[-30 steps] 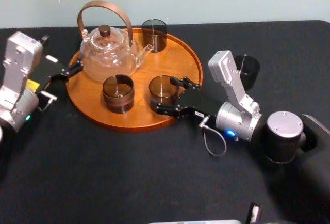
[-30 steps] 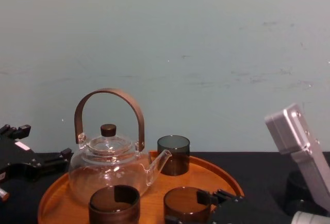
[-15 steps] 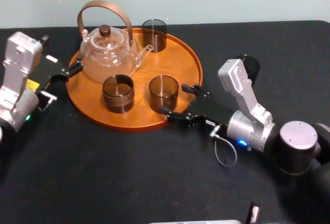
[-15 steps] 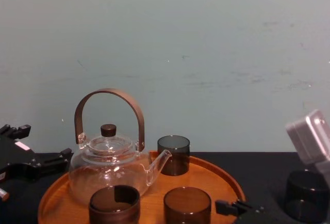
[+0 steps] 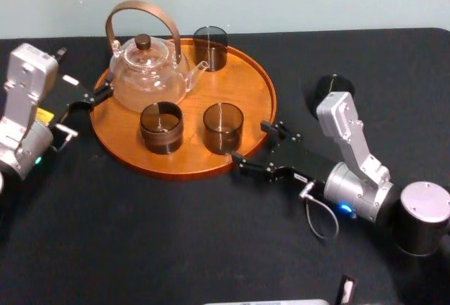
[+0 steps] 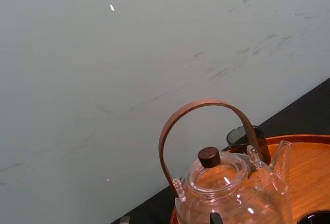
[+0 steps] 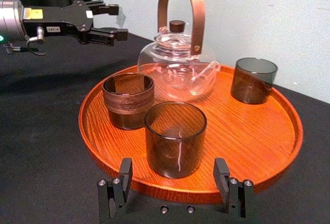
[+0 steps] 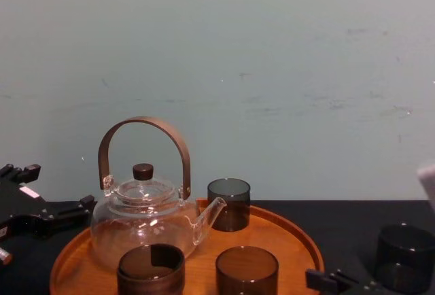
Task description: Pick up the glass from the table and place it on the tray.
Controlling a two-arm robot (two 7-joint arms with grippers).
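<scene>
A matte black table (image 5: 176, 235) sits before a pale wall and holds a round wooden tray (image 5: 242, 83). The glass (image 5: 223, 128) stands upright on the tray near its front rim, beside a banded cup (image 5: 160, 128) and in front of a teapot (image 5: 144, 73). The right gripper (image 5: 254, 142) is spread wide and empty, just outside that rim. The left gripper (image 7: 116, 21), also spread, sits by the tray's left edge.

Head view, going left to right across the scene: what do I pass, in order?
Left pincer → glass teapot → smoky glass at the near side of the tray → right pincer → dark glass on the table.
</scene>
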